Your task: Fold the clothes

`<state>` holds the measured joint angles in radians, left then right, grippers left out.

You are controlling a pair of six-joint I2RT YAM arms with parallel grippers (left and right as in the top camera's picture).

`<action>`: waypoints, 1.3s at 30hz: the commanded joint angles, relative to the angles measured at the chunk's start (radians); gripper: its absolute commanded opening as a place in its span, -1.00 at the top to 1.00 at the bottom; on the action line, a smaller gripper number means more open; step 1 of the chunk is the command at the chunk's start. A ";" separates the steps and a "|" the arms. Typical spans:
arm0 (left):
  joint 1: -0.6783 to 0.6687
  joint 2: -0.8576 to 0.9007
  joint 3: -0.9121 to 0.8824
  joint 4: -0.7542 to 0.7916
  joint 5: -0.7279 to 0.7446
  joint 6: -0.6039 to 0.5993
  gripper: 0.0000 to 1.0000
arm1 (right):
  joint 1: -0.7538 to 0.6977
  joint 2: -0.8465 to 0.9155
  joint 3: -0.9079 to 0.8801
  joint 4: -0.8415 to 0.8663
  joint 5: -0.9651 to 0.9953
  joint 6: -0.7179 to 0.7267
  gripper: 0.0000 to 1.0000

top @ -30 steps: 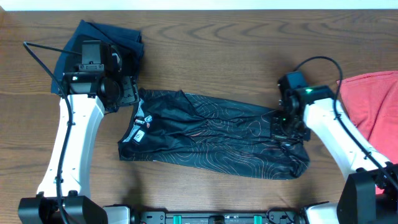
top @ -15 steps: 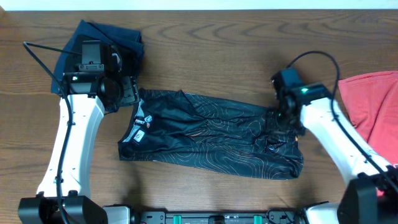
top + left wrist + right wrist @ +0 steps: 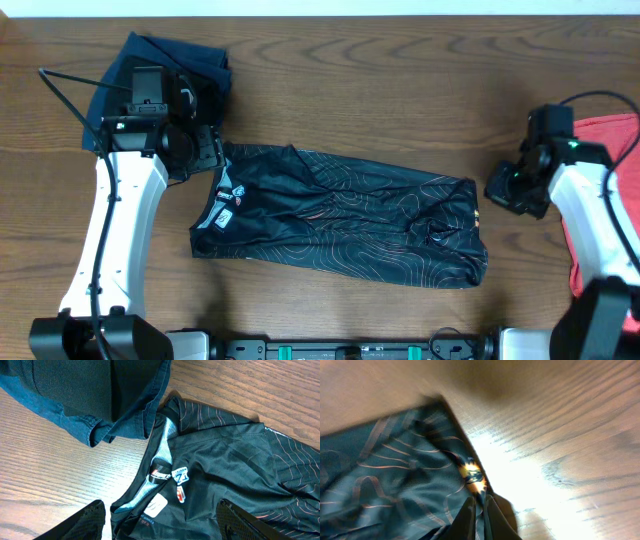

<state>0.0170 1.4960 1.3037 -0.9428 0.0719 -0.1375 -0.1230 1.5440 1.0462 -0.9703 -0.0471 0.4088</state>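
From above, the black jersey [image 3: 340,225] with thin contour lines lies flat and lengthwise across the middle of the wooden table [image 3: 380,80], collar end to the left. The left gripper [image 3: 205,150] hangs over that collar corner, just beside a folded navy garment [image 3: 205,60] at the table's upper left. The right gripper [image 3: 505,190] sits off the cloth, near the jersey's right edge, with the red T-shirt [image 3: 615,132] behind its arm. The left wrist camera shows its two fingers [image 3: 82,522] spread wide, nothing between them, above the open collar and its small labels [image 3: 177,477]; the navy garment's hem touches the jersey's collar corner. The right wrist camera (a blurred picture) shows its fingers [image 3: 468,515] pressed together at the bottom, gripping nothing I can make out, with the jersey's corner and a bright orange-white patch [image 3: 472,475] just ahead of them on the jersey's edge.
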 commanded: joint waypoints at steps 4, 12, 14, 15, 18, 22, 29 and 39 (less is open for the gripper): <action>-0.002 -0.007 0.010 -0.006 0.039 -0.003 -0.46 | -0.002 0.078 -0.113 0.138 -0.086 0.001 0.95; -0.002 -0.007 0.010 -0.005 0.041 -0.003 -0.47 | 0.048 0.090 -0.188 0.447 -0.600 -0.028 0.98; -0.002 -0.007 0.010 -0.005 0.041 -0.003 -0.46 | 0.053 0.090 -0.183 0.522 -0.735 -0.028 0.97; -0.002 -0.007 0.010 -0.006 0.041 -0.003 -0.47 | 0.052 0.090 -0.182 0.547 -0.780 -0.028 0.97; -0.002 -0.007 0.010 -0.006 0.041 -0.002 -0.47 | 0.045 0.089 -0.177 0.593 -0.888 -0.029 0.97; -0.002 -0.007 0.010 -0.006 0.041 -0.002 -0.47 | 0.003 0.087 -0.176 0.552 -0.836 -0.051 0.98; -0.002 -0.007 0.010 -0.006 0.041 -0.003 -0.47 | -0.063 0.087 -0.177 0.244 -0.386 -0.104 0.97; -0.002 -0.007 0.010 -0.006 0.041 -0.002 -0.47 | 0.080 0.087 -0.283 0.198 -0.261 -0.065 0.97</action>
<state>0.0170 1.4960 1.3037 -0.9432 0.1055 -0.1375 -0.0803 1.6299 0.7937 -0.7509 -0.3695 0.3252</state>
